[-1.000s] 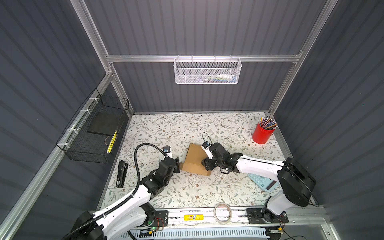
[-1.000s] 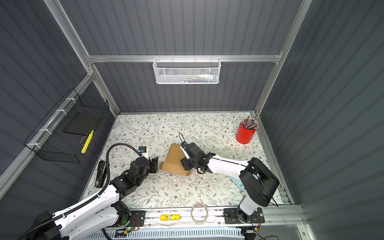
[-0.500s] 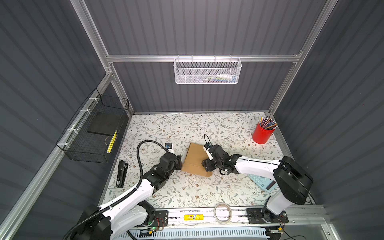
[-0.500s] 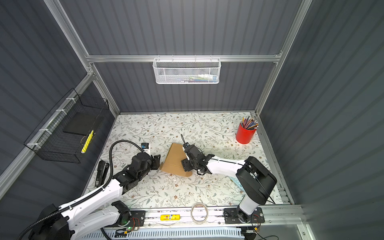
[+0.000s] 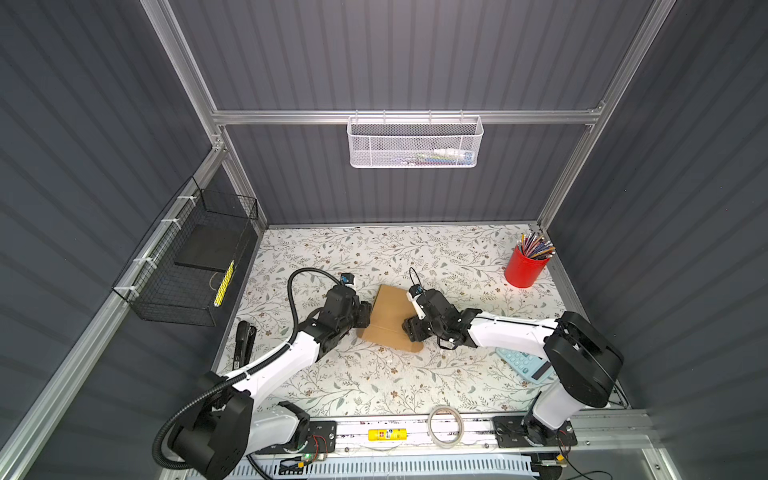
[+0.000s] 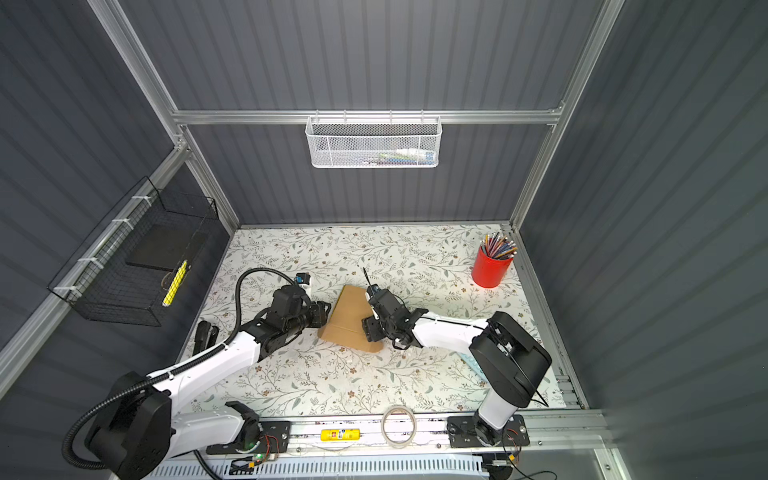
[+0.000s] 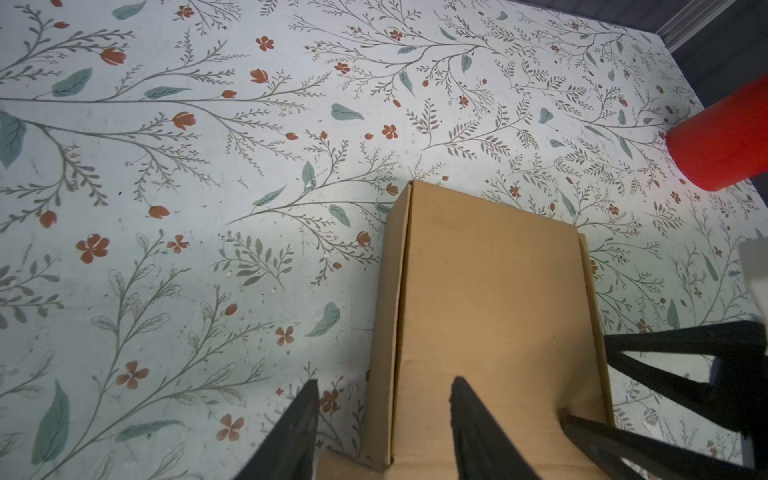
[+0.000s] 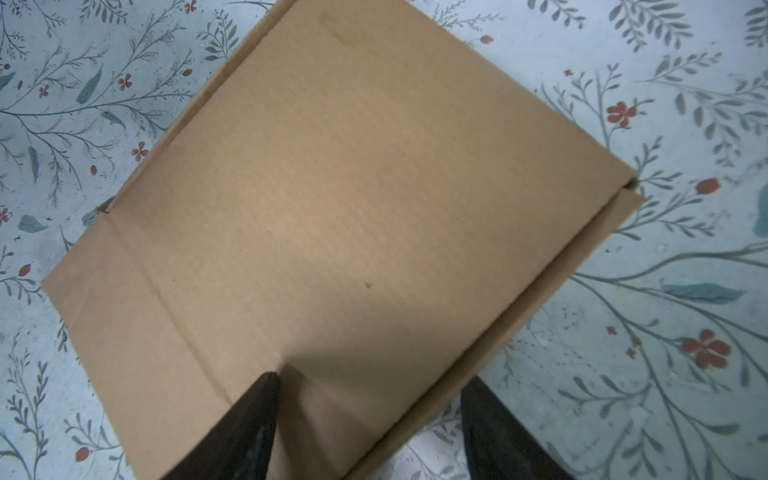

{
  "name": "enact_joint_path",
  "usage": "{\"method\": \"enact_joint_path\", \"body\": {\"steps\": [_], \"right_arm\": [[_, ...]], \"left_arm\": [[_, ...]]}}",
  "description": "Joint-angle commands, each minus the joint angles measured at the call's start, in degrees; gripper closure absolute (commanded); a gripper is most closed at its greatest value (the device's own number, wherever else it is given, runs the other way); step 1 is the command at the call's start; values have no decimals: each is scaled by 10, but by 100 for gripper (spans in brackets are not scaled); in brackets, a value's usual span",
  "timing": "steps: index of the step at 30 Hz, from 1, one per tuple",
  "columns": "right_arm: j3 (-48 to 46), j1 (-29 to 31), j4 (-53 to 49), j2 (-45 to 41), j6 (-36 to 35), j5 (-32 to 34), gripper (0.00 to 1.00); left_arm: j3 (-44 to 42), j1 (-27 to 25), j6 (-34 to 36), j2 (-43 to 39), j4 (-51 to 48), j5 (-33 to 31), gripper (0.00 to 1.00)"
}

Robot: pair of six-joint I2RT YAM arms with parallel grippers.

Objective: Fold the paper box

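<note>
- I am working over a floral worktop, and the paper box is lying near its middle, between my two tools.
- The paper box is showing plain brown corrugated cardboard. Its broad top panel is facing up, and a narrower panel is running past a crease at the end nearest my bases.
- I am holding my left tool spread at the box's left edge.
- In the left wrist view, my left tool is straddling that edge. One finger is standing over the bare worktop and the other over the top panel, and the side wall between them is not being pinched.
- I am holding my right tool spread as well, at the box's right edge near the creased end.
- In the right wrist view, my right tool is bridging the rim. One finger is lying over the top panel and casting a shadow there, and the other is hanging beyond the side wall, above the worktop.
- I cannot tell whether either inner finger is actually pressing on the cardboard.
- A red pencil cup is standing in the far right corner, well apart from the box.
- A pale blue calculator is lying partly under my right arm.
- A black stapler is lying at the worktop's left edge.
</note>
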Motion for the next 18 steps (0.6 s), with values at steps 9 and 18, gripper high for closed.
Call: {"method": "enact_joint_path", "body": {"steps": [9,18], "right_arm": [[-20,-28,-18,9,-36,-22,34],[-12,-43,-27,0,-75,-47,36]], "left_arm": [[64,23,43,85,-41,75,51],[81,47,50,121,-48,113,58]]}}
